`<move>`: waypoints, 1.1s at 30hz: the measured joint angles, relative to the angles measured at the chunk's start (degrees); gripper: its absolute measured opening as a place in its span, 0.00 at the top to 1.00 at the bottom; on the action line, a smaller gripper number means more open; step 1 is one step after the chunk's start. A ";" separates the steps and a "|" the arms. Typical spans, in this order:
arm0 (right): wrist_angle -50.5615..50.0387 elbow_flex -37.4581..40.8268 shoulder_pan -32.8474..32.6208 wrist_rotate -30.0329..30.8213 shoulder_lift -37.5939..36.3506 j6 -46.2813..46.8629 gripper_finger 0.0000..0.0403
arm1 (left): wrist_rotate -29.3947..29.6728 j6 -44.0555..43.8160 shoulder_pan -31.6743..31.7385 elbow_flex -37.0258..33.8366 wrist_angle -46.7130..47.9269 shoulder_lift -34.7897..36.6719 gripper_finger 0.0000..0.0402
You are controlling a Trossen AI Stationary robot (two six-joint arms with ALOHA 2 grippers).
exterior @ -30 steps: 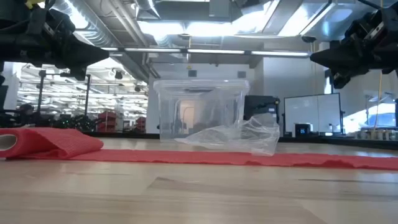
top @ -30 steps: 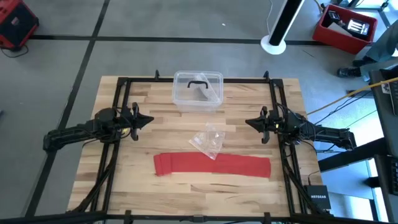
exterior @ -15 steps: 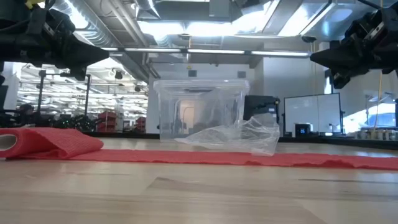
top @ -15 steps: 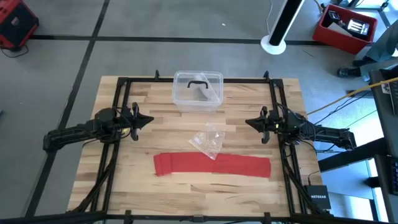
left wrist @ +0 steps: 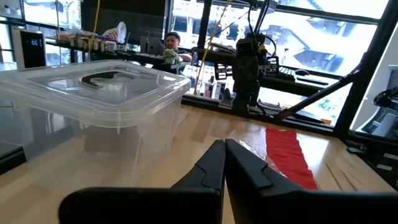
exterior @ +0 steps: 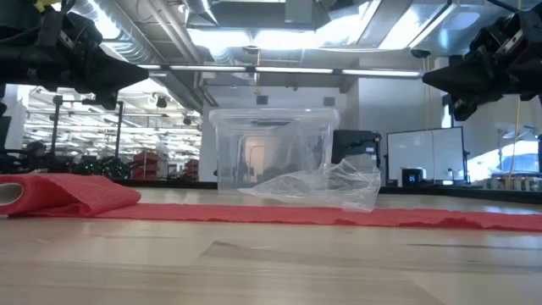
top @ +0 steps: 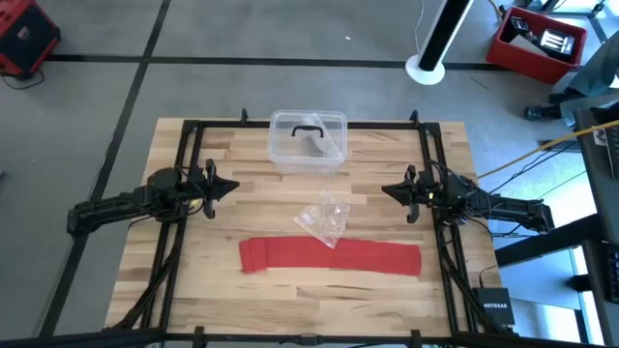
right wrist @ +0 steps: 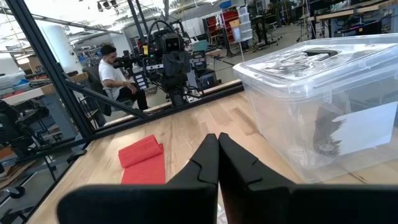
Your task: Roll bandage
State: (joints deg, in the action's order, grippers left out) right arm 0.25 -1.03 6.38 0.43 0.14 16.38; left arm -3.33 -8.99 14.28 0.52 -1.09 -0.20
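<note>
High view: the long, flat red fabric bandage (top: pixel 331 256) lay stretched across the near half of the pale wood-plank tabletop (top: pixel 222 290), its left end folded over in a few layers. A crumpled clear plastic bag (top: pixel 325 220) touched its far edge near the middle. Beyond that sat a clear plastic box with a black handle (top: pixel 308 141), lid on. The left tool (top: pixel 227 186) waited at the left side, the right tool (top: pixel 389 190) at the right, both well apart from the bandage and pointing inward.

Low view: the bandage ran as a thin red band with a soft woven texture, thicker and looped at its folded end. The bag slumped in glossy wrinkles in front of the box. Both arms hung above the tabletop.

Left wrist view: the left tool's dark fingers (left wrist: pixel 214 163) were together, tips meeting.

Right wrist view: the right tool's fingers (right wrist: pixel 208 155) were likewise pressed together. A seated person (right wrist: pixel 115 74) showed beyond the tabletop.
</note>
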 joint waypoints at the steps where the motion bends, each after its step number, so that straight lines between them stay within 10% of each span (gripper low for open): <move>1: 0.01 0.00 0.00 0.00 0.00 0.00 0.99 | 0.00 -0.01 0.00 0.01 0.01 -0.01 0.99; 25: 3.59 0.17 -0.01 2.76 0.04 3.64 0.99 | 0.00 0.89 -0.02 0.01 -0.01 -0.01 0.99; 33: 21.93 0.10 -0.05 -1.80 8.60 7.90 0.99 | -0.05 -0.82 -0.01 -0.01 -4.51 0.01 0.99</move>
State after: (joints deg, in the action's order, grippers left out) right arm 22.19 -0.93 6.33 -1.37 8.74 24.29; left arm -3.38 -9.81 14.28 0.51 -5.60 -0.19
